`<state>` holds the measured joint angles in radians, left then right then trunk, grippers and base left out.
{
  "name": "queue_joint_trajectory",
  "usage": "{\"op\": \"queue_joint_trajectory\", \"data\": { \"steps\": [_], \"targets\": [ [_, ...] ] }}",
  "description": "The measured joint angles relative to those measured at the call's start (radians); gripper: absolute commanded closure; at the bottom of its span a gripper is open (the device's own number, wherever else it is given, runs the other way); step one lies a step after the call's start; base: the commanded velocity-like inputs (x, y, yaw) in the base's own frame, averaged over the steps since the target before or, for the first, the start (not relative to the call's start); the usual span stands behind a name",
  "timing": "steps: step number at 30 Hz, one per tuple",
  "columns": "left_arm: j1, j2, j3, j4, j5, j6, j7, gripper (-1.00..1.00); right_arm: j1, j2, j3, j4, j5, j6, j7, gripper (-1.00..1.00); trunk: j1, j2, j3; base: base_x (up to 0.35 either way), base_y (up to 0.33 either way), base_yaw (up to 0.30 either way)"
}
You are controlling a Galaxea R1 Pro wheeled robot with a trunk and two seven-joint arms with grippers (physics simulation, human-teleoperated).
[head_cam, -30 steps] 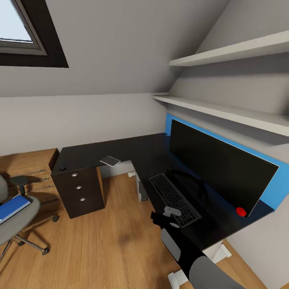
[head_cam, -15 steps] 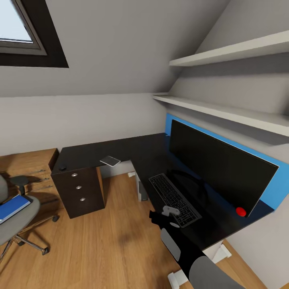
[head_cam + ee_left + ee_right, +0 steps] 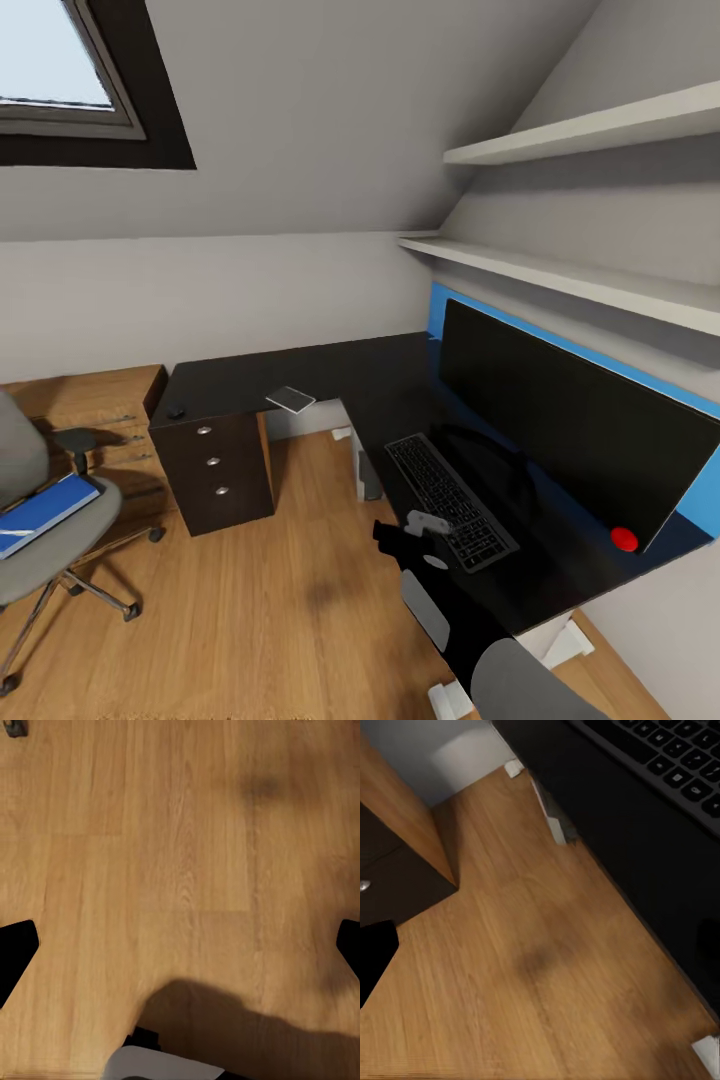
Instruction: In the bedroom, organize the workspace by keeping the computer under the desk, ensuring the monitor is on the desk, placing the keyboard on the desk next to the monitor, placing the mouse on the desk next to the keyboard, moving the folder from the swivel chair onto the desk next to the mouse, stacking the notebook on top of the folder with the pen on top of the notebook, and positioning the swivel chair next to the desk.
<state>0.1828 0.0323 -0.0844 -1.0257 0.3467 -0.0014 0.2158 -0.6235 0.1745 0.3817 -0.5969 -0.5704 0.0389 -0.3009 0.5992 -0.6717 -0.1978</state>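
Right arm [image 3: 470, 625], black and grey, reaches forward over the near edge of the black surface [image 3: 300, 365]. Right pincer [image 3: 405, 528] at its tip; fingers spread wide in both wrist views.

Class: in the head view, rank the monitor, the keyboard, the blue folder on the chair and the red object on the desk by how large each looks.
1. monitor
2. keyboard
3. folder, cut by the picture's edge, so nearly level with the keyboard
4. red object
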Motion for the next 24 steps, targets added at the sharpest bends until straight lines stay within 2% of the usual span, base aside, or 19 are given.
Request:
{"op": "queue_joint_trajectory", "data": {
  "steps": [24],
  "targets": [
    [0.000, 0.000, 0.000, 0.000, 0.000, 0.000, 0.000, -1.00, 0.004, 0.000, 0.003, 0.000, 0.002, -0.003, 0.000, -1.00, 0.000, 0.000, 0.000, 0.000, 0.000, 0.277]
  ]
}}
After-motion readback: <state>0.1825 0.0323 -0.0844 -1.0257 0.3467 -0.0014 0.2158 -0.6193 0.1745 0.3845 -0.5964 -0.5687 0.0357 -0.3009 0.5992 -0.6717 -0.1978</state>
